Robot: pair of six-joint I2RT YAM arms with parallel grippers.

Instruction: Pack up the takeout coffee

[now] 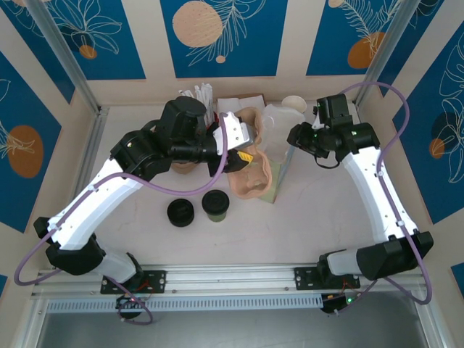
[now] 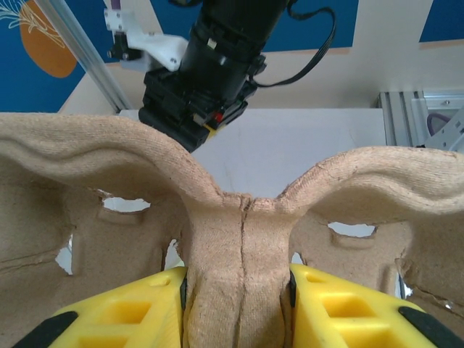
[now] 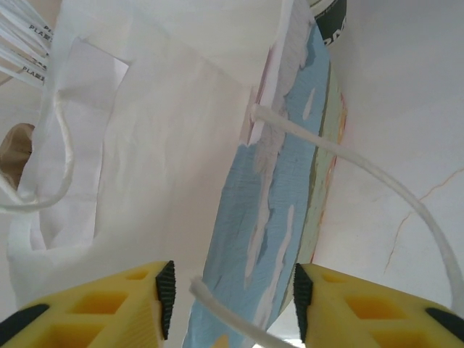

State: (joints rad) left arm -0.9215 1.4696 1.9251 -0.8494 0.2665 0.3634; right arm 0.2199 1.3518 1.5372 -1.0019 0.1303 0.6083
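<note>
The takeout coffee (image 1: 215, 205), with its black domed lid and olive-green sides, stands upright on the desk (image 1: 290, 225) in the near middle, free of both arms. Just to its left sits an all-black round lid piece (image 1: 180, 212), close to the cup but apart from it. Beyond them, toward the far side, a pulp cup carrier (image 1: 254, 177) is gripped by the left end effector (image 2: 235, 297): the wrist view shows the yellow fingers (image 2: 123, 315) pressed against both sides of the carrier's central ridge, with an open cup hole to each side. Right of the carrier is a white paper bag (image 3: 159, 167) with a blue printed side panel and white cord handles. The right end effector (image 3: 235, 290) straddles that printed panel near the bag's mouth. Its jaws stand partly open, with a visible gap between the left pad and the paper and one handle cord passing between the pads, so the bag is not clamped. A bundle of white wrapped sticks (image 1: 199, 94) lies at the far left behind the left arm.
</note>
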